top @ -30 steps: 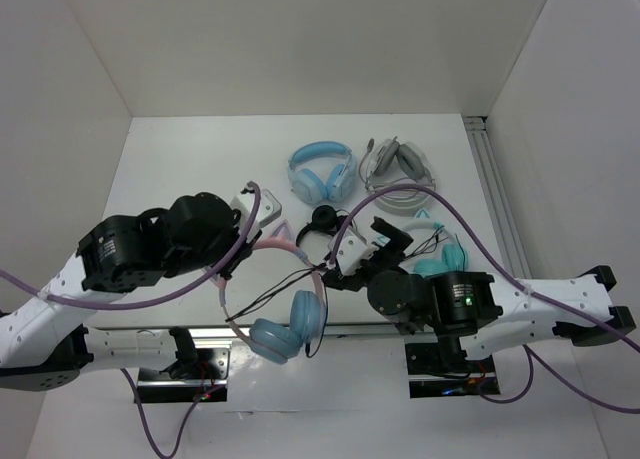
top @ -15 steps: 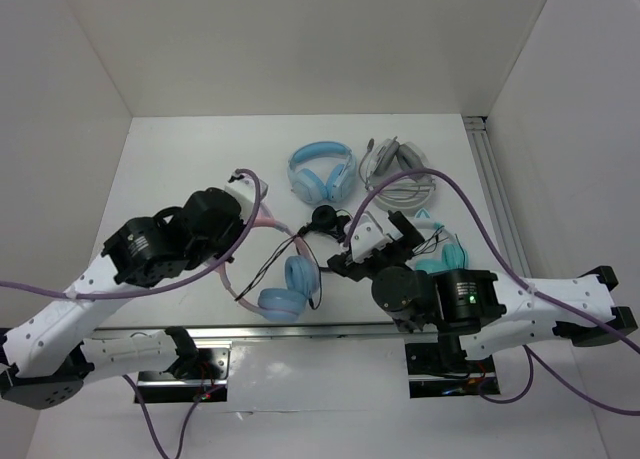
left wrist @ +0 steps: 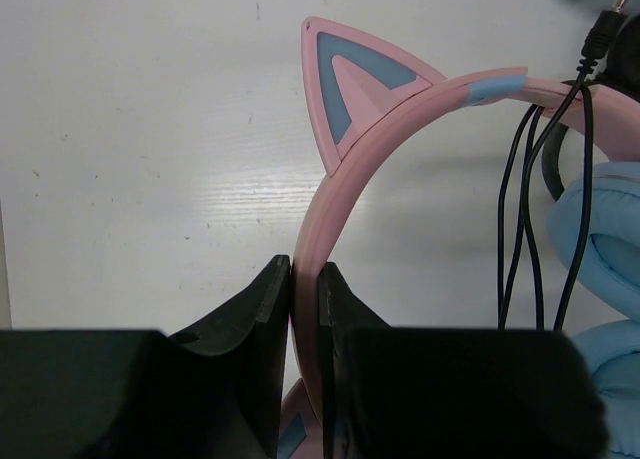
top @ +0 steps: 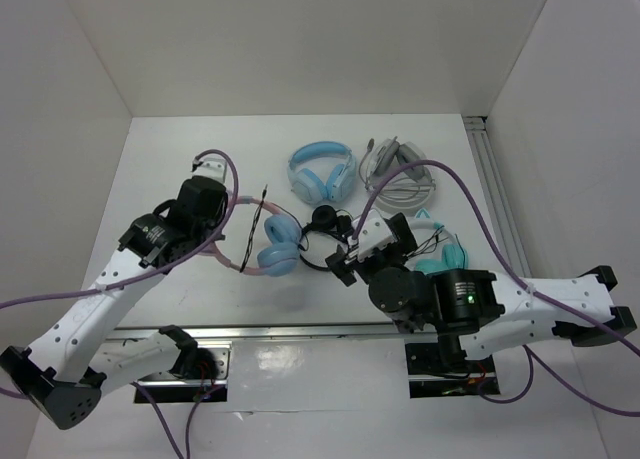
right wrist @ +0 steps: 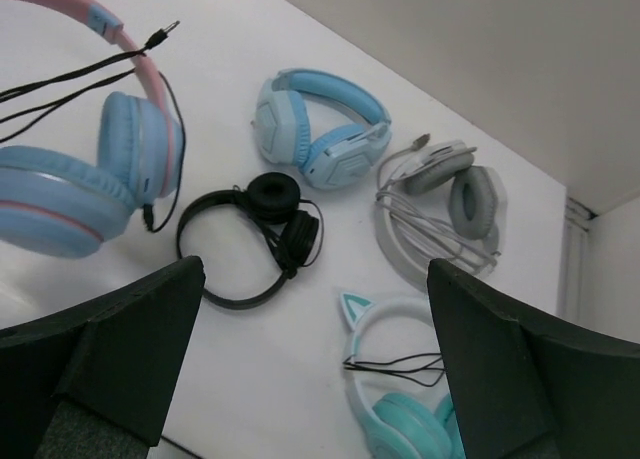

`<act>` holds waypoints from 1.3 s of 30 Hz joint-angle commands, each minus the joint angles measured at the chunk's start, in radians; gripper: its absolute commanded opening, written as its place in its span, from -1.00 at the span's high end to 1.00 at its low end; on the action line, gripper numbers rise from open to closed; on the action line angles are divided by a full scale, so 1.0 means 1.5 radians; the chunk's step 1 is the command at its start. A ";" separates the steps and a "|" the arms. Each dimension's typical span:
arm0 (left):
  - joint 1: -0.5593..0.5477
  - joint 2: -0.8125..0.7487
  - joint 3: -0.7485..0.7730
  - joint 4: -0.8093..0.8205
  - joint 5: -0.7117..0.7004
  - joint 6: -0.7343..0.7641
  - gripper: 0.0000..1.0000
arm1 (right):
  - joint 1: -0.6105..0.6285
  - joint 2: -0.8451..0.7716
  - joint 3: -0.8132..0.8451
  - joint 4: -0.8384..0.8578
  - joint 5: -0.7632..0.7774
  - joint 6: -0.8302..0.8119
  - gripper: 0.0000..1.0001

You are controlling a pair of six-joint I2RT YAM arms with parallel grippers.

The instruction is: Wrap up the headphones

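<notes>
Gripping headphones by stiff headband, left gripper pinching tight; cable probably limp, trailing ahead; right gripper gaping.

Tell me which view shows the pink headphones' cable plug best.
Right wrist: the plug shows whole, tip to sleeve, unobstructed. Left wrist crops it at the top right corner; top external barely resolves it.

The headphones have a headband of smooth pink plastic, satin rather than glossy. Their ear cups look like soft, faintly shiny leatherette. The cable is thin, black and rubbery. The fingers are matt black plastic. The white counter is smooth, lightly speckled, with a dull gleam.
</notes>
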 commanded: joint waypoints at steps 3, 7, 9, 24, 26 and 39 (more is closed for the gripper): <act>0.037 0.001 -0.005 0.088 -0.017 -0.069 1.00 | -0.004 -0.036 0.016 -0.009 -0.021 0.096 -0.99; 0.075 0.008 -0.029 0.097 -0.034 -0.111 1.00 | -0.004 -0.068 0.016 -0.009 -0.038 0.158 -0.99; 0.104 0.008 -0.037 0.117 -0.012 -0.117 1.00 | -0.004 -0.095 0.022 0.005 -0.081 0.191 -0.99; 0.258 0.074 -0.024 0.181 0.079 -0.119 1.00 | -0.004 -0.187 -0.047 0.029 -0.186 0.236 -0.99; 0.286 0.074 -0.024 0.181 0.096 -0.119 1.00 | -0.004 -0.195 -0.047 0.036 -0.186 0.236 -0.99; 0.428 0.102 -0.065 0.144 0.032 -0.216 1.00 | -0.004 -0.193 -0.065 0.036 -0.221 0.243 -0.99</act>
